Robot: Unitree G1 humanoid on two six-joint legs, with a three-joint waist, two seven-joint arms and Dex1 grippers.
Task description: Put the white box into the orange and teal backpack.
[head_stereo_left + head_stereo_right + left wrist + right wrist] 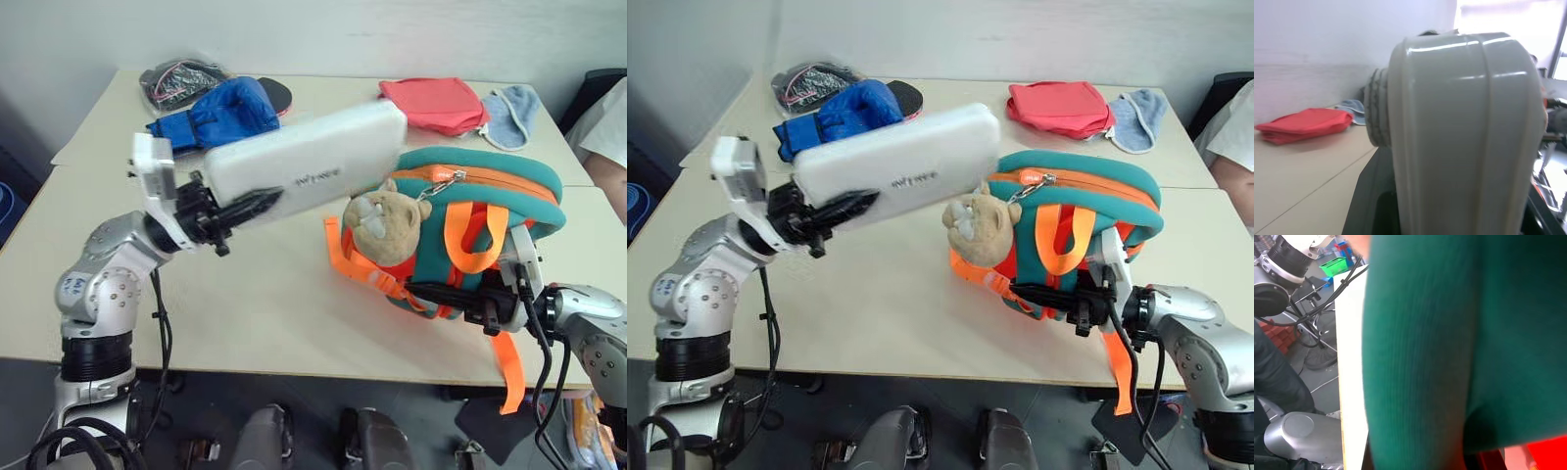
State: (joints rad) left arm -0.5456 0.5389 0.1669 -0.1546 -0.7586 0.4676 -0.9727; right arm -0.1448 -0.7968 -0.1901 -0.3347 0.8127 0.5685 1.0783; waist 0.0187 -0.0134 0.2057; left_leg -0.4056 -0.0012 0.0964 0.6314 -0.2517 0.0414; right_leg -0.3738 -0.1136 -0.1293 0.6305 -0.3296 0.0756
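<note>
Our left gripper (245, 208) clamps the white box (309, 157) aloft; right gripper (431, 292) (closed) grips the orange and teal backpack (509, 181)

Bare table (265, 313) at 6 o'clock of the box (313, 157) gives clear passage. Backpack (490, 186) blocks 3 o'clock; glove (220, 113) crowds 11 o'clock.

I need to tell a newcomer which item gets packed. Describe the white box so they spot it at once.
Over the pale table, left of the rounded orange and teal backpack, the left gripper holds a flat oblong white plastic box in the air. Unlike the blue boxing glove and red folded pouch lying behind it, it is hard, glossy and has small dark lettering.
</note>
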